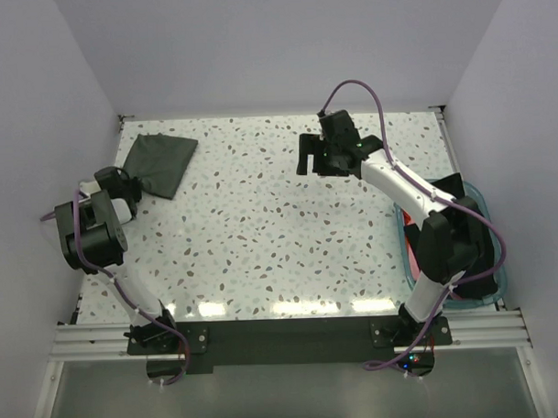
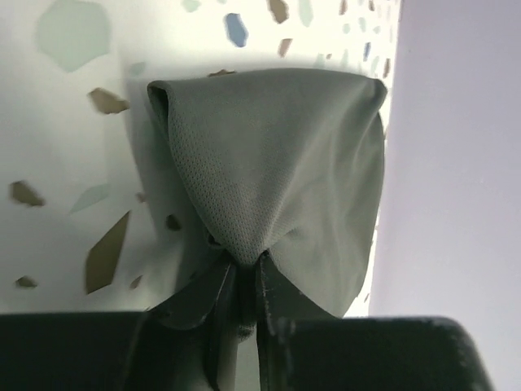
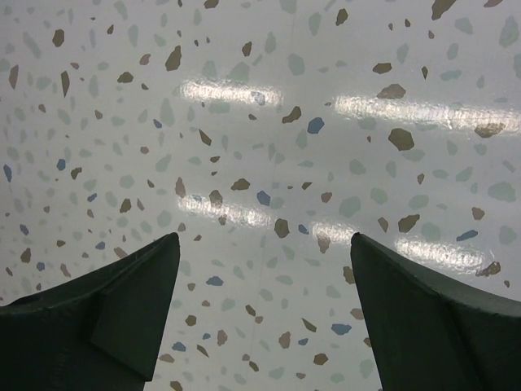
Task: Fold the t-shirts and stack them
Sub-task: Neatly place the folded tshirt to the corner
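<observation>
A folded dark grey-green t-shirt [image 1: 160, 160] lies at the table's far left corner. My left gripper [image 1: 132, 188] is shut on its near corner; in the left wrist view the cloth [image 2: 277, 163] bunches to a point between my closed fingertips [image 2: 242, 273]. My right gripper [image 1: 325, 155] is open and empty above the bare table at the back middle; its wrist view shows only speckled tabletop between the fingers [image 3: 138, 301]. Black and red-orange cloth [image 1: 410, 225] lies in the tub at the right, mostly hidden by my right arm.
A translucent teal plastic tub [image 1: 487, 257] stands at the table's right edge. White walls close in the table on the left, back and right. The wall [image 2: 456, 163] is close to the grey-green shirt.
</observation>
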`<state>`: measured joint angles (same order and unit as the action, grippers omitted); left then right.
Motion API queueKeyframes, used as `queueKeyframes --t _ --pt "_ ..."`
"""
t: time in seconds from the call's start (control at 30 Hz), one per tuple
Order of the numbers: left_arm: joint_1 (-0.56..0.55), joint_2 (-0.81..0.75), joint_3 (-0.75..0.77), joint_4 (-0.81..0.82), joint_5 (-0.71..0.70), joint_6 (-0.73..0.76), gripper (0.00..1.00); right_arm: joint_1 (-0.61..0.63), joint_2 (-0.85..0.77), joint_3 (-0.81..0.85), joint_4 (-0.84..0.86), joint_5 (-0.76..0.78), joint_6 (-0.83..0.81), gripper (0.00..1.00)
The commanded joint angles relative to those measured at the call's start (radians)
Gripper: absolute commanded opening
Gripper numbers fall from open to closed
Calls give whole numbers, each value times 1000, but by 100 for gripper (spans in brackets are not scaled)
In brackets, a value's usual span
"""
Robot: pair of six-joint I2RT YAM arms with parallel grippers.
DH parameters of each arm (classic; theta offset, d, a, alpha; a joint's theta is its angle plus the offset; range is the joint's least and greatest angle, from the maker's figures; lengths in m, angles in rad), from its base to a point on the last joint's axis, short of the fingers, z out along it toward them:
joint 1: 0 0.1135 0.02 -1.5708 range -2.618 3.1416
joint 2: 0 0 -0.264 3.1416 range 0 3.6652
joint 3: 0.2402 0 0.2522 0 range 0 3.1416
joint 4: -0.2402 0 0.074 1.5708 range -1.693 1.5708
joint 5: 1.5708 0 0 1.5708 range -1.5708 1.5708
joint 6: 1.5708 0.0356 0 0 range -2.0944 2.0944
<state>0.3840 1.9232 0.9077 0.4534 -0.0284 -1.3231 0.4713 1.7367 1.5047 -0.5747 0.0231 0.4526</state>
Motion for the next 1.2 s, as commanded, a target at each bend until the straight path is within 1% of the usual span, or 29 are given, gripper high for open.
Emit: queueKeyframes --t 0.0,0.07,0.1,0.17,0.2,0.3,0.37,0.47,0.5,0.57,0.63,0.67,0.73,0.77,0.8,0.97,1.17 --pt "15 -75 -26 -56 -50 38 18 7 -52 -6 19 -2 -11 89" --pt "12 -96 -29 -94 -61 73 30 9 -63 -32 24 -6 -12 89" --pt "12 -121 -32 -114 -73 90 39 10 -71 -38 26 -8 -12 89" --pt "9 -142 -24 -162 -85 146 50 12 -81 -54 27 -12 -14 89" --pt "7 -160 0 -226 -96 171 58 13 -86 -58 29 -15 -14 89" --pt "-25 -194 52 -346 -131 283 69 15 -97 -72 33 -18 -14 89" --pt "-39 -216 74 -399 -146 362 70 18 -109 -78 36 -22 -11 89" --pt "-92 -268 121 -545 -243 442 70 18 -120 -87 41 -22 -9 89" --pt "-134 -303 134 -582 -307 458 70 17 -124 -90 41 -22 -9 90" --pt "-180 -323 157 -564 -362 547 69 18 -129 -90 41 -22 -12 89" --pt "-221 -287 213 -581 -381 632 67 16 -132 -95 42 -11 -18 90" --pt "-229 -227 290 -637 -381 650 66 16 -131 -95 39 -9 -20 90" --pt "-244 -166 361 -677 -366 692 65 16 -128 -98 41 -12 -23 90" --pt "-250 -136 420 -694 -358 703 64 16 -128 -98 41 -15 -26 90" --pt "-255 -80 450 -735 -361 708 63 18 -126 -98 44 -17 -25 90" --pt "-269 51 552 -771 -358 743 62 16 -126 -95 46 -14 -34 90" --pt "-269 206 666 -817 -312 774 62 18 -123 -95 49 -20 -40 90"
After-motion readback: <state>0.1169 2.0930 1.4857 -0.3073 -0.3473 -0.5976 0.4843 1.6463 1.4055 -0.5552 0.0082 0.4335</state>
